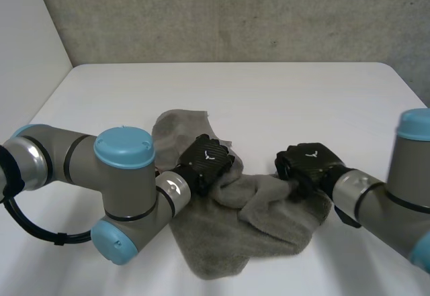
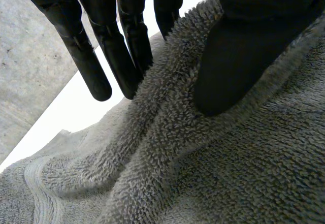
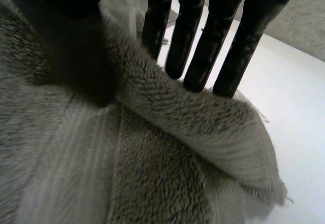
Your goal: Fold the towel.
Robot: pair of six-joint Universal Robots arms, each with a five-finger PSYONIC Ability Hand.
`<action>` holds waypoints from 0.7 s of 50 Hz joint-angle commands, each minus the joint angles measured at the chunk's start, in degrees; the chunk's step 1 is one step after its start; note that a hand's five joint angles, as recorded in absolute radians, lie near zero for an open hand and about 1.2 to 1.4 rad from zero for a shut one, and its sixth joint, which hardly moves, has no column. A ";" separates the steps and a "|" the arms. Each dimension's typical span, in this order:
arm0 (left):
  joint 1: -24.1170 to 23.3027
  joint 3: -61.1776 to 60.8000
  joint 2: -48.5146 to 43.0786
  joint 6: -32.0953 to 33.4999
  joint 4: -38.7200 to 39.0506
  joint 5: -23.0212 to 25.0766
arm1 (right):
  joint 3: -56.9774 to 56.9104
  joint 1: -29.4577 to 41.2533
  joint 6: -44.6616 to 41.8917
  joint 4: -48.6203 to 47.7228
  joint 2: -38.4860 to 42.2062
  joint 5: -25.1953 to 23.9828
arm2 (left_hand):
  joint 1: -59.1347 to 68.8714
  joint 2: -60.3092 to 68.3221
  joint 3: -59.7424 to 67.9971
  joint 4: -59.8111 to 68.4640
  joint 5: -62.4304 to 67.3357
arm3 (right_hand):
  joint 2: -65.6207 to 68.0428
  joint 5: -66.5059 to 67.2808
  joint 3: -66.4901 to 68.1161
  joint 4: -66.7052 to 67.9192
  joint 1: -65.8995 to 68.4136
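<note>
Head view: crumpled towel [image 1: 269, 222] around the middle of the tabletop; left robot hand [image 1: 207, 163] and right robot hand [image 1: 309, 164] each pinch a towel ridge between thumb and fingers.

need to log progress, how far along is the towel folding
No neat fold yet: the towel lies crumpled on the table. In hand: the left hand pinches a ridge near its middle, the right hand a fold by its edge. Left: flattening and every fold.

No readable text or numbers; just a small white emblem, not letters, on the back of the left hand [image 1: 208, 160] and the right hand [image 1: 310, 162].
</note>
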 commanded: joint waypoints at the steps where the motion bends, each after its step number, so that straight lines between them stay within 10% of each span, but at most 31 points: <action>1: 0.18 2.24 -0.24 0.28 5.18 0.00 | -12.82 1.99 -4.99 -0.02 4.57 6.97 | 24.10 24.00 24.00 23.95 24.18 | 24.73 25.33 25.49 25.70 25.80; 15: 5.98 13.32 10.55 -7.52 41.65 -17.22 | -25.42 1.38 1.33 -29.64 -7.64 11.82 | 24.10 24.00 24.00 23.95 24.18 | 24.73 25.33 25.49 25.70 25.80; 35: 6.42 -16.03 12.77 -10.26 40.89 -17.14 | -9.43 2.69 -20.74 -17.86 -0.88 2.68 | 24.10 24.00 24.00 23.95 24.18 | 24.73 25.33 25.49 25.70 25.80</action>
